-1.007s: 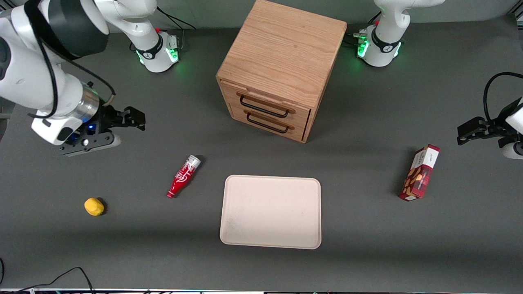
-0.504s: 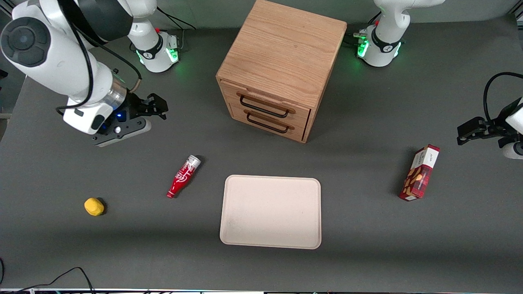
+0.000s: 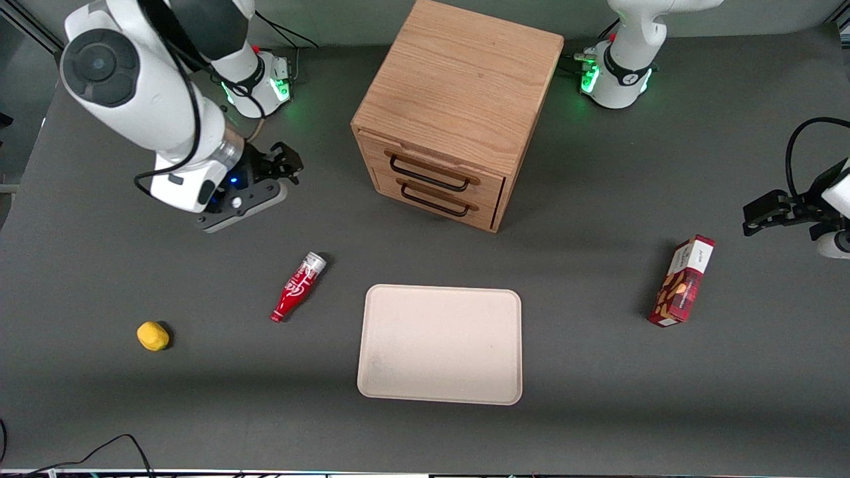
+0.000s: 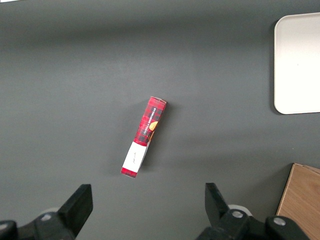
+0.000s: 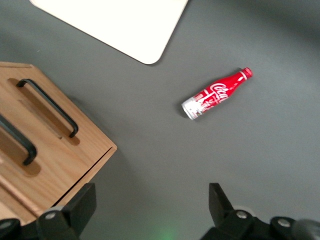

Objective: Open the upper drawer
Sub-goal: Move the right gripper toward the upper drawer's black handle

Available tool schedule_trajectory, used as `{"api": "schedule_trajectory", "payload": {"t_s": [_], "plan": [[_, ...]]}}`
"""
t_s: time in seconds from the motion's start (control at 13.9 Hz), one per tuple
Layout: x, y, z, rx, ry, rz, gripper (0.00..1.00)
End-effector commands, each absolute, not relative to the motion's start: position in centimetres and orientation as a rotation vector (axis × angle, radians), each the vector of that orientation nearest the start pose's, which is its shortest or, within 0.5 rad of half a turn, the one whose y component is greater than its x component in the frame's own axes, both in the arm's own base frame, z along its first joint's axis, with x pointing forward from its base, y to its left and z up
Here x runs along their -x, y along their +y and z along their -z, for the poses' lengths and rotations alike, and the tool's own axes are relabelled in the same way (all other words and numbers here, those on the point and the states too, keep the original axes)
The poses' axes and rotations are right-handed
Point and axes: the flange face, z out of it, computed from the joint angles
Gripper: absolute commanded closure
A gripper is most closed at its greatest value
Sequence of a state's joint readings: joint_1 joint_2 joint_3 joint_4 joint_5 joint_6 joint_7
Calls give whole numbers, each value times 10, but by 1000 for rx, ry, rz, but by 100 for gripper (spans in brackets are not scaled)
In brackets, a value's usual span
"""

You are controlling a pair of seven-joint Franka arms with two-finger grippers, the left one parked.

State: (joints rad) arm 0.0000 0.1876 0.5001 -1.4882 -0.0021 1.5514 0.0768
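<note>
The oak cabinet (image 3: 458,86) stands toward the robots' bases, its front facing the front camera. The upper drawer (image 3: 435,167) is closed, and its black wire handle (image 3: 428,175) sits above the lower drawer's handle (image 3: 435,202). My right gripper (image 3: 285,162) hovers beside the cabinet, toward the working arm's end of the table, well above the level of the drawers and well apart from them. It is open and empty. In the right wrist view the gripper (image 5: 150,207) is over bare table, with the upper handle (image 5: 15,131) and lower handle (image 5: 50,107) off to one side.
A red cola bottle (image 3: 298,287) lies nearer the front camera than the gripper, and shows in the right wrist view (image 5: 216,94). A pale tray (image 3: 439,344) lies in front of the cabinet. A yellow lump (image 3: 153,336) and a red box (image 3: 682,281) lie toward opposite table ends.
My right arm has swung toward the cabinet and a little away from the front camera. The gripper stays open. The drawers and objects have not moved.
</note>
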Motion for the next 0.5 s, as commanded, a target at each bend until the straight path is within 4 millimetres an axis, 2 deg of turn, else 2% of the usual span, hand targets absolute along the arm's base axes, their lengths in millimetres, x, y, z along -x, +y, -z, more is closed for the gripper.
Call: {"api": "schedule_trajectory", "payload": {"t_s": [0.0,0.07,0.14,0.22,0.29,0.36,0.43], "plan": [[-542,274,-564,2979,-695,-196,0],[-538,281,-568,2961,-709,-186,0],[-525,309,-563,2941,-784,-203,0],[-521,320,-560,2925,-835,-205,0],[-522,327,-559,2860,-985,-165,0],[-518,345,-558,2784,-1120,-113,0],[-521,355,-552,2754,-1133,-85,0]]}}
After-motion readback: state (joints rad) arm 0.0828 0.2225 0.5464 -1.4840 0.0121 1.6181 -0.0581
